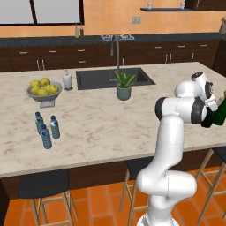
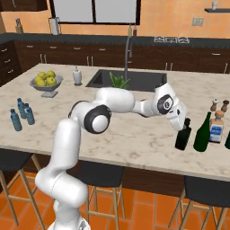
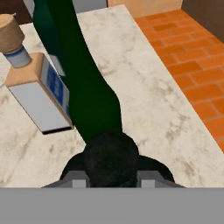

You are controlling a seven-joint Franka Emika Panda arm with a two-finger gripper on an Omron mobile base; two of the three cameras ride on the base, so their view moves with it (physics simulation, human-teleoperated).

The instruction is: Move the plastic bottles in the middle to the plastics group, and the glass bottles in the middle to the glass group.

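tool [image 2: 182, 126] is clamped on the stopper of the squat black flask [image 2: 183, 137], which sits on the table [image 2: 134, 134] right beside the tall green bottle [image 2: 203, 133]

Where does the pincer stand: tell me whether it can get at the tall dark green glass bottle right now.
Probably not yet: the pincer is shut on the squat black flask, so it is occupied. The tall dark green glass bottle stands just beside the flask, unobstructed once that is released.
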